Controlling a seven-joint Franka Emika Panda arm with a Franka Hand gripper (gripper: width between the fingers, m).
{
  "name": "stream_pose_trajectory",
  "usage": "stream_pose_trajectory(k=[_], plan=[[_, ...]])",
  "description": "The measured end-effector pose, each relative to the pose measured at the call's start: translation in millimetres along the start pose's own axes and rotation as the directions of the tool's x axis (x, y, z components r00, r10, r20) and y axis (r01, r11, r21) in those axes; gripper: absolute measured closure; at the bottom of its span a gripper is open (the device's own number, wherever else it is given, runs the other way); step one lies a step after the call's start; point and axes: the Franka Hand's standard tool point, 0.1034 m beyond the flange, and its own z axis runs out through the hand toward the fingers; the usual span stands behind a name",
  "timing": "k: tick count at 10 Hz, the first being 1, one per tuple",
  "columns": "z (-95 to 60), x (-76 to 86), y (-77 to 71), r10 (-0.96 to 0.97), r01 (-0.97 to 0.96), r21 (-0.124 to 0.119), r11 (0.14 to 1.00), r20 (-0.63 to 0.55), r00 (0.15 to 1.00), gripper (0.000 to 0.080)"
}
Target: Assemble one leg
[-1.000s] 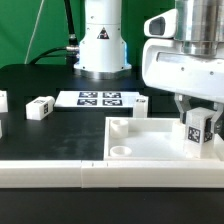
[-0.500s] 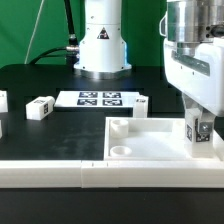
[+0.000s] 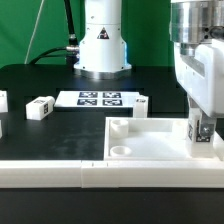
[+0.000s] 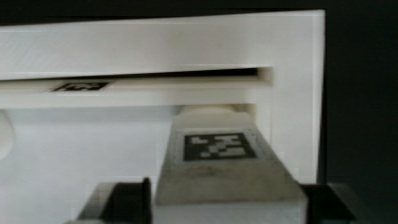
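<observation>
My gripper is shut on a white leg with a black-and-white tag. It holds the leg upright in the right-hand corner of the large white tray-like panel at the exterior view's right. In the wrist view the leg stands between my dark fingers, pointing at the panel's raised wall. Two round white bosses stand in the panel's left corner. A loose leg lies on the black table at the exterior view's left.
The marker board lies flat behind the panel. Another white part sits at the far left edge. A small white part lies by the marker board. The arm's base stands at the back. A long white rail runs along the front.
My gripper has turned in place, with the held leg still in the panel's right corner. The other parts have not moved.
</observation>
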Motion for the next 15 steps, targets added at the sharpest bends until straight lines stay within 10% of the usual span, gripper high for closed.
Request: stream_pose_trajectory(k=[6, 12, 15], plan=[[0.7, -7.1, 2.6, -0.608, 0.608, -0.013, 0.794, 0.009, 0.794, 0.0150], [-3.5, -1.2, -1.1, -0.970, 0.969, -0.046, 0.242, 0.002, 0.242, 0.0150], [-3.4, 0.4, -0.9, -0.990, 0.989, -0.052, 0.139, -0.001, 0.139, 0.0150]])
